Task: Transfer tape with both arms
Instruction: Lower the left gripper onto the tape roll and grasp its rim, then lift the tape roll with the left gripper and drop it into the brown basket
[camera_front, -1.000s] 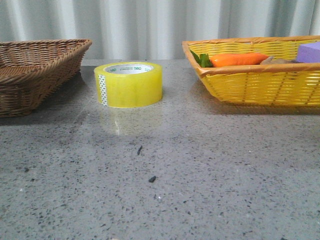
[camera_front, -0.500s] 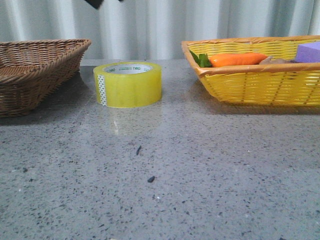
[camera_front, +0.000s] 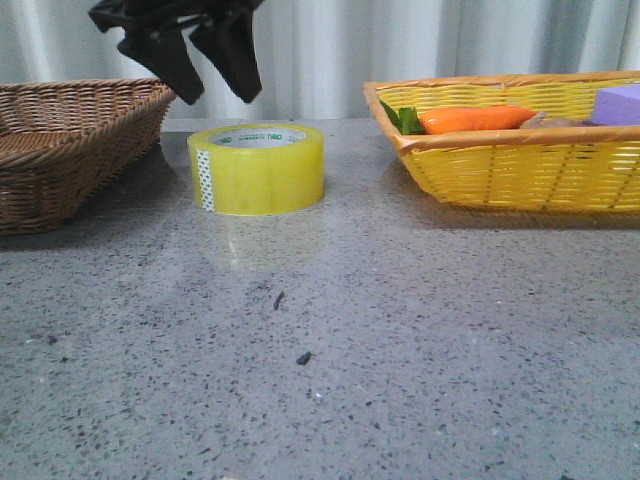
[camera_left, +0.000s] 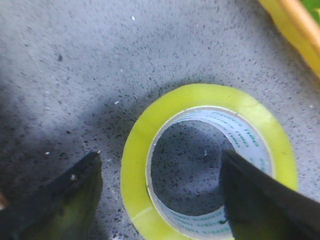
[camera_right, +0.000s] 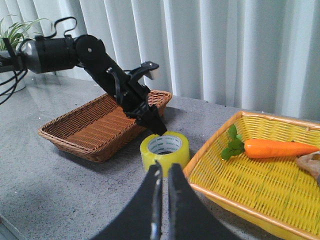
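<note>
Tape (camera_front: 257, 168) sits flat on the tabletop (camera_front: 330, 360), core up, between the brown basket (camera_front: 70, 140) at its 9 o'clock and the yellow basket (camera_front: 520, 140) at its 3 o'clock, touching neither. My left tool (camera_front: 205, 65) hangs spread wide just above the roll, toward its 10 o'clock, and holds nothing. I judge this the reach before the first pick. From the left wrist, one finger (camera_left: 55, 200) lies outside the roll's wall and the other (camera_left: 265, 200) over the core hole, so next I should lower straight and pinch that wall. My right tool (camera_right: 161, 200) waits near the yellow basket, fingers nearly together, empty. Front view cuts off my left arm and misses the right tool. Green print on the core is too small to read. A purple block (camera_front: 620, 103) is cropped at the frame edge.
</note>
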